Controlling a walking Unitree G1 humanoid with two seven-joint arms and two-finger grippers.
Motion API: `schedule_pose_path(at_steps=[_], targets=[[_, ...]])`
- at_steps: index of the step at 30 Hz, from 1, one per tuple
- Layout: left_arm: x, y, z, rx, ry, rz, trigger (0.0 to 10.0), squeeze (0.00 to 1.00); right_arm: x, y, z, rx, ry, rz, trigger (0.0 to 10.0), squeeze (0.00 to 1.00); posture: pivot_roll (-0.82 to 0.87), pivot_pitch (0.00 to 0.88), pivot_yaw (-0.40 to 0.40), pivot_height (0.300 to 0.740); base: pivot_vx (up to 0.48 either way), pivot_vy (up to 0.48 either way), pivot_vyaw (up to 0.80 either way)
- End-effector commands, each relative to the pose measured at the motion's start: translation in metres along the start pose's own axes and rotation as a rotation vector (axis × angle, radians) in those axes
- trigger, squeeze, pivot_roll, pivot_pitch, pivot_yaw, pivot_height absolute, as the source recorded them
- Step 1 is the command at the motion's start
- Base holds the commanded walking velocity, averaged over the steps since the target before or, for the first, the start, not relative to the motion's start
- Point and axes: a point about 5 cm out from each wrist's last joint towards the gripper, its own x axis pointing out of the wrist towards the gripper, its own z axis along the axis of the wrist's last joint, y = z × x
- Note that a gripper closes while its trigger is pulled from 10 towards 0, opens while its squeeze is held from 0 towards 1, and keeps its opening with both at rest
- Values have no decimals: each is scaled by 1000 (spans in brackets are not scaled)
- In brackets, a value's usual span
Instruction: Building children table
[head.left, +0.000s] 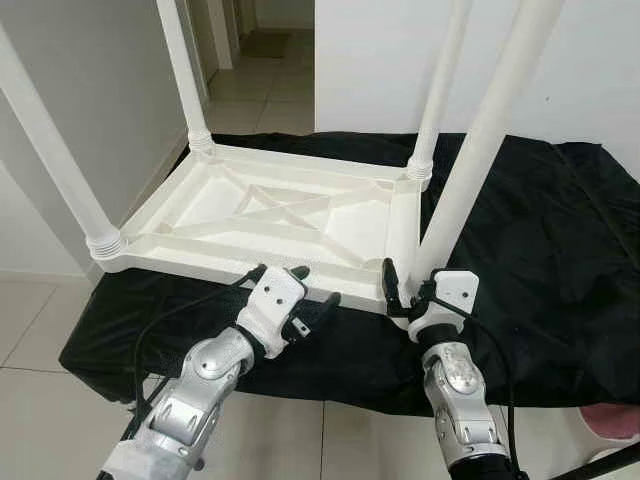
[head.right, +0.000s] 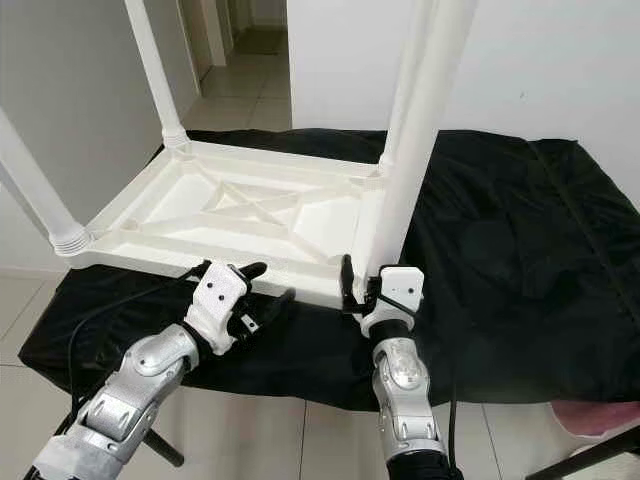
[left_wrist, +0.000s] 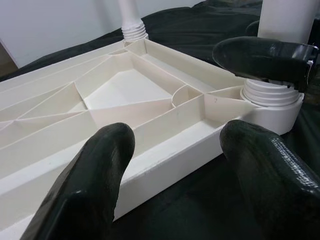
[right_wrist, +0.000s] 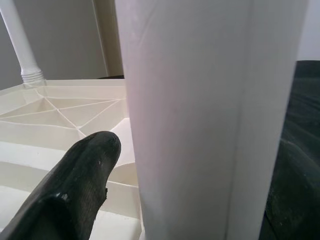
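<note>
Black cloth (head.left: 540, 250) underlies upturned table (head.left: 270, 215); right gripper (head.left: 408, 290) clasps leg (head.left: 480, 150).

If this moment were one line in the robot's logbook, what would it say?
right claw: gripping near table leg at its base | left claw: open beside tabletop edge | tabletop upside down

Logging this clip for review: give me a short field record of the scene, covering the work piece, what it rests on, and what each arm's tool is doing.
work piece: white plastic children's table, upside down, ribbed underside up
legs: four white legs stand up from its corners
surface: black cloth under the table
left tool: open, at the table's near edge, holding nothing
right tool: fingers on either side of the near right white leg, close above its corner socket; contact unclear
floor: pale tiles
</note>
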Motion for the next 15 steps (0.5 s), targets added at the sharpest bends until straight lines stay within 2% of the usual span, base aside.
schedule_pose_path(at_steps=[1, 10, 15], targets=[[-4, -1, -4, 6, 13, -40, 10000, 0, -2, 3, -2, 9, 1, 15, 10000, 0, -55, 0, 62, 740, 0, 0, 0], [-6, -4, -5, 0, 16, -48, 10000, 0, -2, 3, -2, 3, 4, 24, 10000, 0, -54, 0, 59, 740, 0, 0, 0], [-9, -9, -2, -5, 14, -106, 10000, 0, -1, 4, 0, -1, 1, 63, 10000, 0, -50, 0, 55, 740, 0, 0, 0]])
